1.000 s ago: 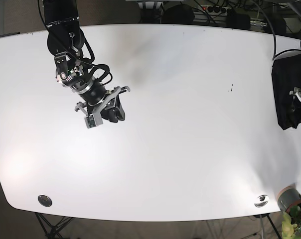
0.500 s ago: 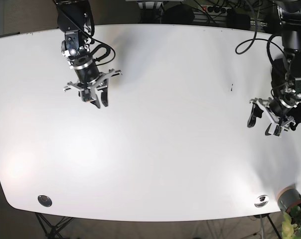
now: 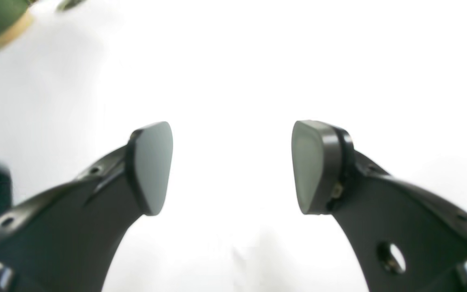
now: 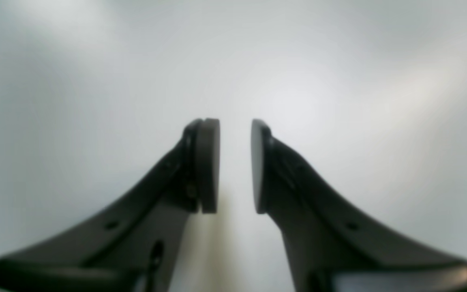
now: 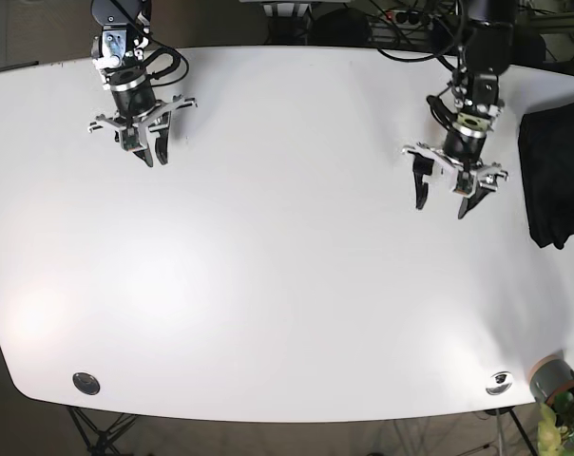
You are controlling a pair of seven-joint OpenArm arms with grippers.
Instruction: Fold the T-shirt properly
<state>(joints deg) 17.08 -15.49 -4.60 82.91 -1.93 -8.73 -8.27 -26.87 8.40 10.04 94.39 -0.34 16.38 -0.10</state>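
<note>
white table; folded black t-shirt

One overhead view, two close wrist views.

The base camera looks steeply down on the whole white surface, taking in both arms. Each wrist camera sits just behind its hand, left hand and right hand, facing along the fingers at bare surface, close and blurred; all three share that surface.
</note>
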